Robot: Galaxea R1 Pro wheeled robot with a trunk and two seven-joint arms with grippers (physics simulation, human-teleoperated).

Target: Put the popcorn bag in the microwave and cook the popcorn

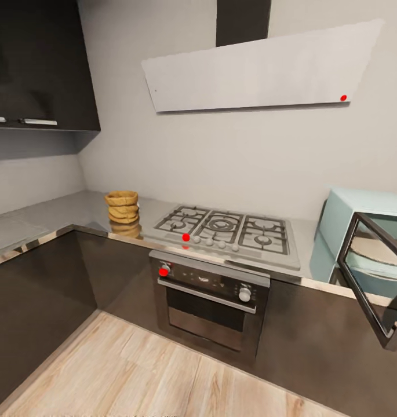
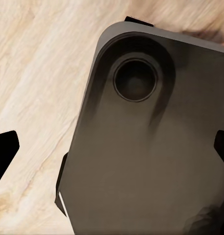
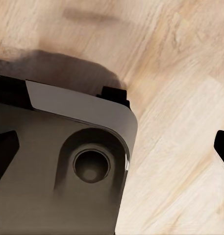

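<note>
The popcorn bag (image 1: pixel 123 207) stands upright on the countertop (image 1: pixel 53 217), near the corner of the kitchen and just to the left of the gas hob (image 1: pixel 224 227). Its reflection shows on the shiny steel surface below it. The microwave (image 1: pixel 360 223) stands on the same countertop at the far right, well apart from the bag, with the hob between them. Its door (image 1: pixel 375 278) with the dark frame and glass is swung open toward the camera. Under the hob there is a black built-in oven (image 1: pixel 212 304) with knobs, and above the hob a pale grey hood (image 1: pixel 256 69) hangs on the wall. A dark wall cabinet (image 1: pixel 42 63) is at the upper left.

In the left wrist view, the left gripper (image 2: pixel 112 152) is wide open: its two dark fingertips (image 2: pixel 5 152) appear at opposite edges of the picture, with nothing between them. Below it are the robot's dark base (image 2: pixel 156 156) and the wooden floor (image 2: pixel 38 73).

In the right wrist view, the right gripper (image 3: pixel 112 147) is also wide open and holds nothing; its fingertips (image 3: pixel 4 152) stand far apart over the base (image 3: pixel 53 196) and the wooden floor (image 3: pixel 185 98).
</note>
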